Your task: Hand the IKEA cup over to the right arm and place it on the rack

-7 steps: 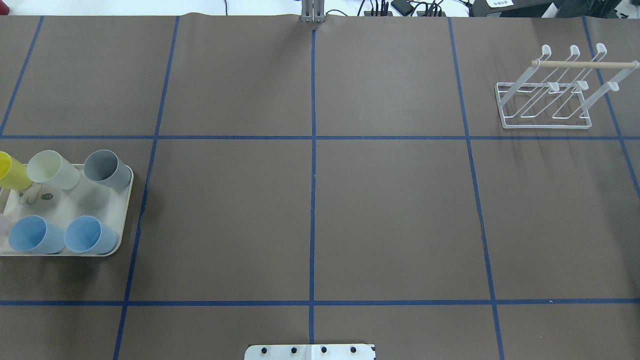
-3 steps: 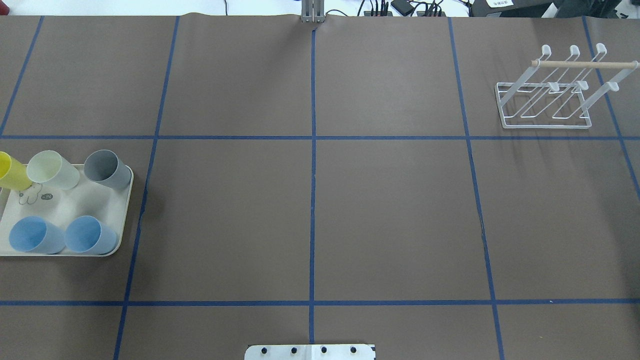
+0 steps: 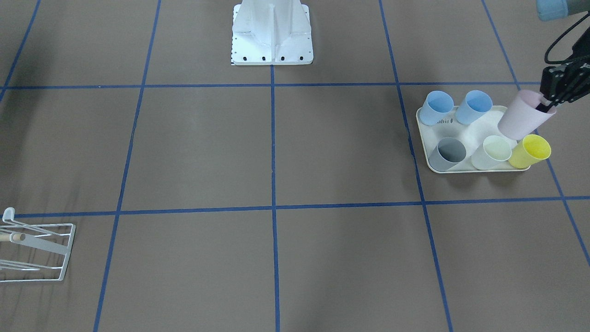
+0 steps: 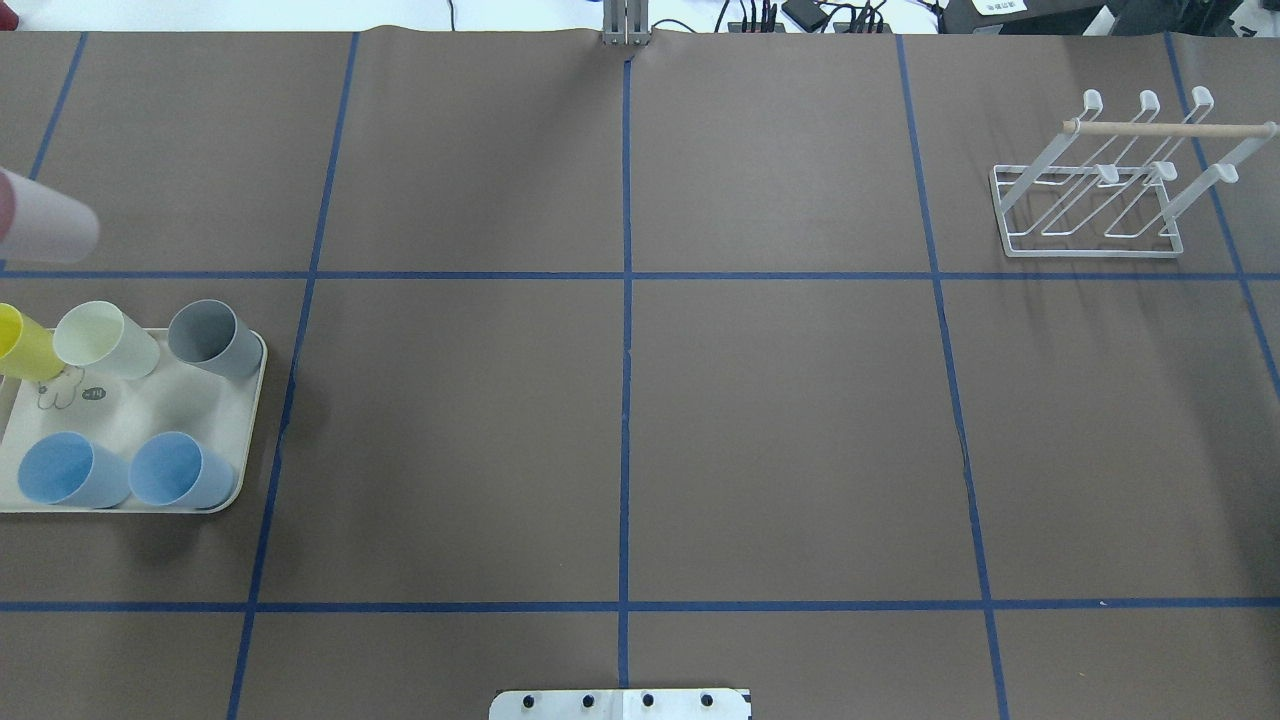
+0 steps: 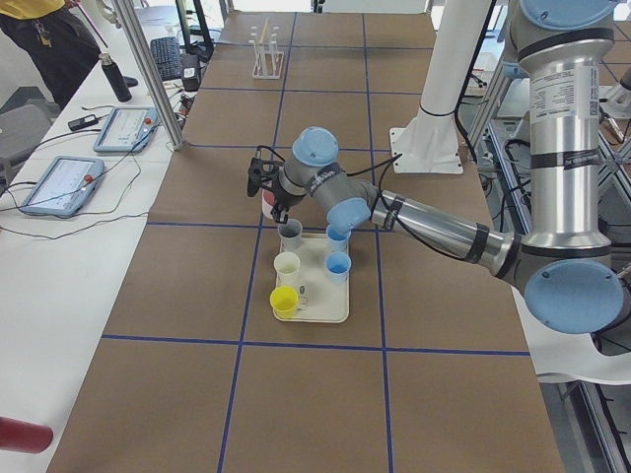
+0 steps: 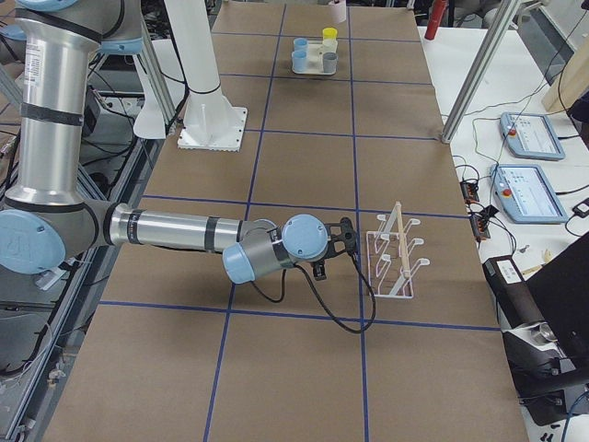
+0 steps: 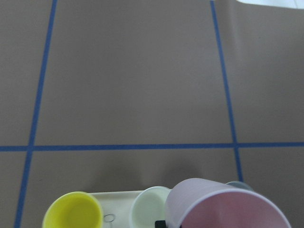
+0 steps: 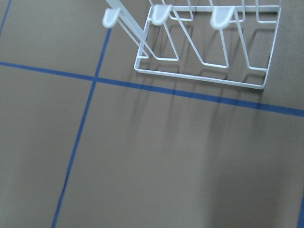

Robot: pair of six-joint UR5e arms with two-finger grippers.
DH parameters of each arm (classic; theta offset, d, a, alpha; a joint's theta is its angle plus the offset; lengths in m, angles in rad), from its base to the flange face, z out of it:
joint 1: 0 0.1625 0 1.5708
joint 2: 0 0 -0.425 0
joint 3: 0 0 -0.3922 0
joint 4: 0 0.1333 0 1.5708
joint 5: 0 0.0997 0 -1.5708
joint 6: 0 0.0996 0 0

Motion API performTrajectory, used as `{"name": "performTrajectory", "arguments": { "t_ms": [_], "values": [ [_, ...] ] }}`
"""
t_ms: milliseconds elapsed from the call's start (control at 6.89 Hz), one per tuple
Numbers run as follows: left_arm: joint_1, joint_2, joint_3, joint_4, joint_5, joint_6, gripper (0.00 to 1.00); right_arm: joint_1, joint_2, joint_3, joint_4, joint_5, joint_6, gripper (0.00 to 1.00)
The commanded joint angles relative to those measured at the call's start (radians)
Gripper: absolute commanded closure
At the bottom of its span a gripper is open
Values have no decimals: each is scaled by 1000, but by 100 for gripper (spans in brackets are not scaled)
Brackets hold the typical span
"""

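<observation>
L gripper (image 3: 547, 105) is clamping the pink cup (image 3: 525, 115) by its rim. One finger is reaching inside the mouth; the other is hidden behind the wall. The cup is hanging in the air, clear of the cream tray (image 3: 474, 131) and touching none of the cups there. It's tilting well off upright. Its long axis is running roughly along the table's length, mouth toward the gripper and the table's L end, closed base pointing toward table centre. In the L wrist view the open mouth is facing the lens at bottom R. No logo or lettering is showing on it.

Below, the tray is carrying 5 cups, all standing mouth up. On the robot's side are 2 blue cups (image 3: 438, 108) (image 3: 477, 107). Along the far side are the grey cup (image 3: 448, 154), pale green cup (image 3: 493, 153) and yellow cup (image 3: 531, 151). The tray is showing a small line drawing and tiny print, too small to read.

The brown table cover (image 4: 780, 430) w/ blue tape grid is stretching across to the R end. There the white wire rack (image 4: 1107, 175) is sitting, prongs slanting up, wooden rod (image 4: 1170, 128) lying across the top. R gripper (image 6: 348, 234) is hovering well above the table near the rack. It's seen only from the side cam, its jaws apart.
</observation>
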Motion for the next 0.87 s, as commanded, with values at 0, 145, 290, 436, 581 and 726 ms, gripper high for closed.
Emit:
{"name": "performTrajectory", "arguments": {
  "t_ms": [0,145,290,436,581,726],
  "values": [
    [136,-218,6,6,6,-326,100,-11,104,-4,21,10,102,2],
    [211,-295,6,6,87,-458,100,-34,174,-7,24,-115,162,1],
    [316,-364,10,6,192,-564,100,-89,242,-7,24,-232,243,1],
    [404,-408,12,3,292,-646,100,-130,312,-4,24,-265,363,1],
    [480,-445,15,-4,392,-698,100,-187,403,5,37,-303,561,0],
    [503,-476,18,-24,425,-775,100,-292,469,5,124,-398,758,0]
  ]
}}
